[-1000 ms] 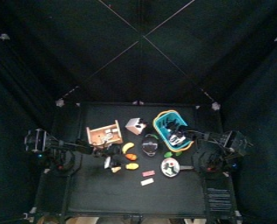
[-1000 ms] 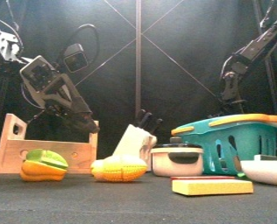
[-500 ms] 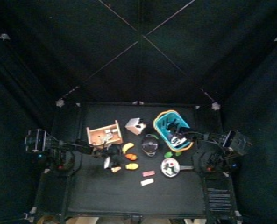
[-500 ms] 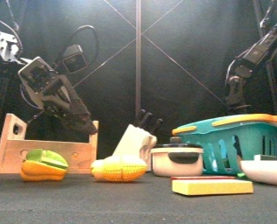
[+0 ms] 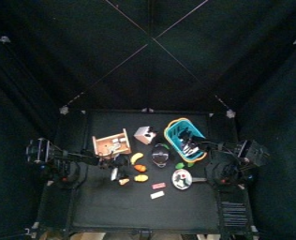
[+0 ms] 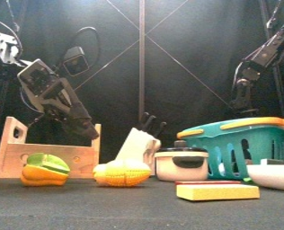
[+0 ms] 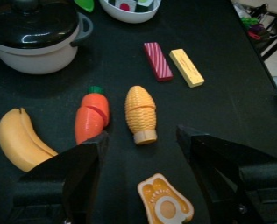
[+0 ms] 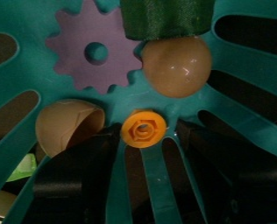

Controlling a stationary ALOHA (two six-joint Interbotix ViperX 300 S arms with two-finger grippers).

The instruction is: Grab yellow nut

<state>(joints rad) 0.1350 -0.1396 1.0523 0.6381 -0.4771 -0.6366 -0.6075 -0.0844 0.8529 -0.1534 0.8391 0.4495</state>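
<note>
Two arms share this table, and we judge only the right one to be on the job: its right gripper (image 8: pixel 138 188) hangs over the teal slotted plastic basket (image 6: pixel 235 144) with its jaws spread wide and nothing between them, lined up on the small yellow-orange toy nut (image 8: pixel 145 128) that lies on the basket's floor, right in front of the jaw tips. We take that wide spread as readiness to straddle the nut before closing. Inside the basket the nut sits among other toys: a lilac plastic gear (image 8: pixel 95 54) beside it, a tan egg-shaped piece (image 8: pixel 177 66) just next to the gear, a green block (image 8: pixel 166 15) at the basket's far wall, and a brown rounded shell piece (image 8: pixel 61 122) close to the nut. That crowding suggests a narrow, straight descent. The left gripper (image 7: pixel 138 157) rests well apart from the basket, open and empty, above a plastic corn cob (image 7: pixel 141 113) and a toy carrot (image 7: pixel 92 115).
</note>
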